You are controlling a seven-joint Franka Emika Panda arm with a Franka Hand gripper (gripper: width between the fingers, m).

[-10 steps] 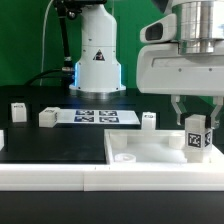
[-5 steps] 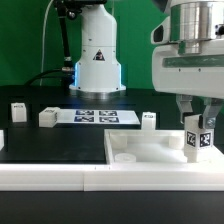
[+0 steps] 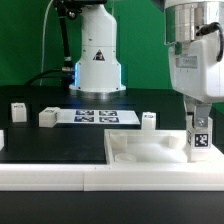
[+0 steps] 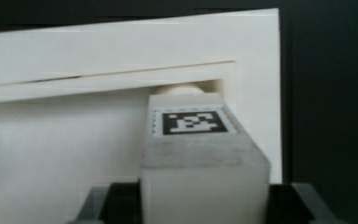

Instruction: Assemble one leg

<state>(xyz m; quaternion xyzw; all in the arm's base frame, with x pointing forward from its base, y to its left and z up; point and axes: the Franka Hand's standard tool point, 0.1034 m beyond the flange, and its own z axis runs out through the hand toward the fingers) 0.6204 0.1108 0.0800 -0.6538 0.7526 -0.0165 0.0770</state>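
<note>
My gripper (image 3: 199,118) hangs at the exterior view's right and is shut on the leg (image 3: 200,137), a small white post with a black-and-white tag. It holds the leg upright over the right corner of the large white rimmed panel (image 3: 145,152). I cannot tell whether the leg's lower end touches the panel. In the wrist view the leg (image 4: 201,160) runs out between the dark fingers (image 4: 115,204), tag facing the camera. Its far end sits at the panel's (image 4: 87,75) corner, where a round peg-like tip shows.
Four other white pieces are on the black table: two at the far left, one (image 3: 18,110) at the marker board's left end and one (image 3: 148,120) at its right end. The marker board (image 3: 95,116) lies in front of the robot base (image 3: 97,60). A white rail (image 3: 50,178) runs along the front.
The gripper has turned about its vertical axis. The leg has turned with it at the panel's corner.
</note>
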